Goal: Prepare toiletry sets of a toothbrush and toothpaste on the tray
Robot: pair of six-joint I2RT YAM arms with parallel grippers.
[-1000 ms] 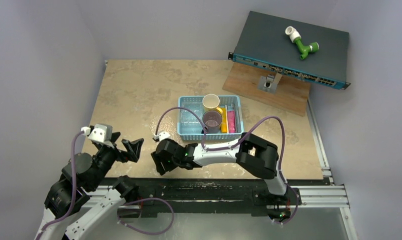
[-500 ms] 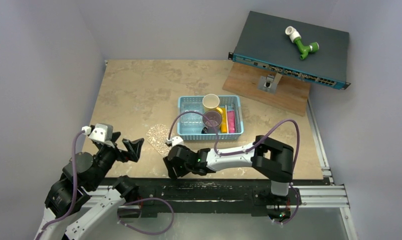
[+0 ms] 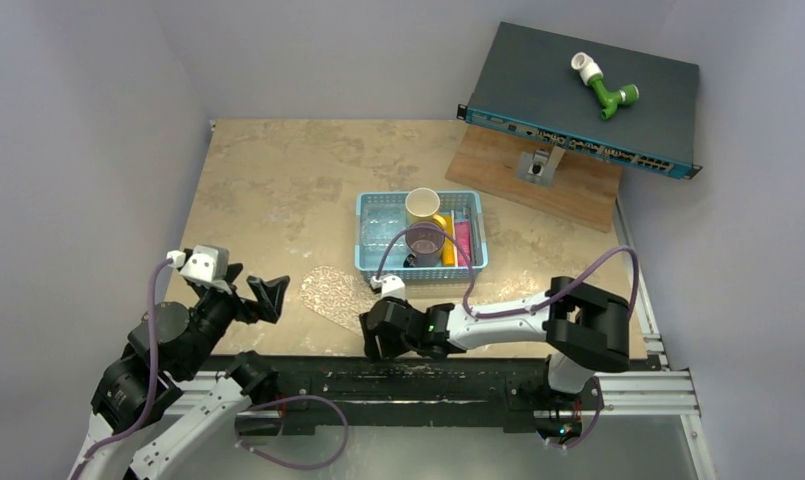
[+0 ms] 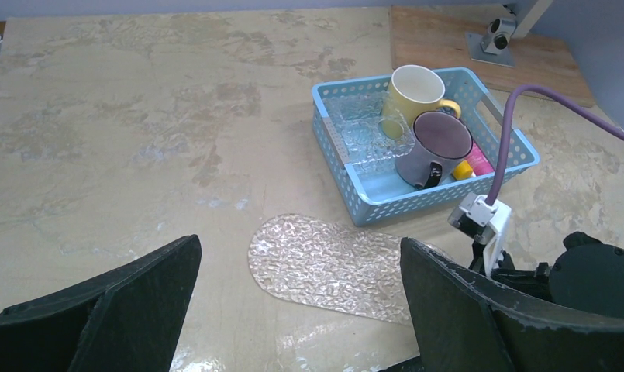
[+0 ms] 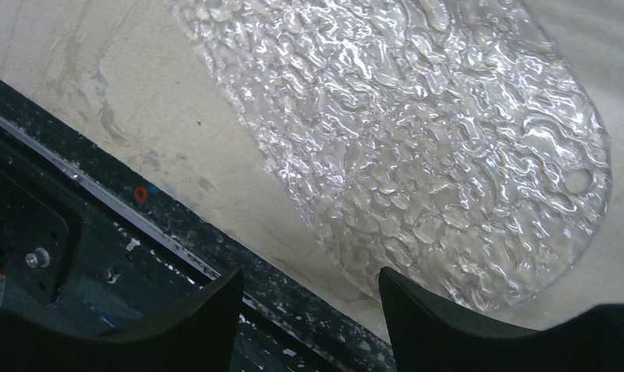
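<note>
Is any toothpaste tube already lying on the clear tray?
No, the left wrist view shows the tray with nothing on it, and the yellow toothpaste tube is inside the blue basket.

light: even, bright | shadows: soft | glare: tray (image 5: 417,147) sparkles | focus: sharp

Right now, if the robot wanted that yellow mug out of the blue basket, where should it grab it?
Probably by the rim of the yellow mug, from above: its mouth faces up, so its wall can be pinched inside and out. Take the far edge; the purple mug crowds the near side and the basket walls block sideways approaches.
</note>
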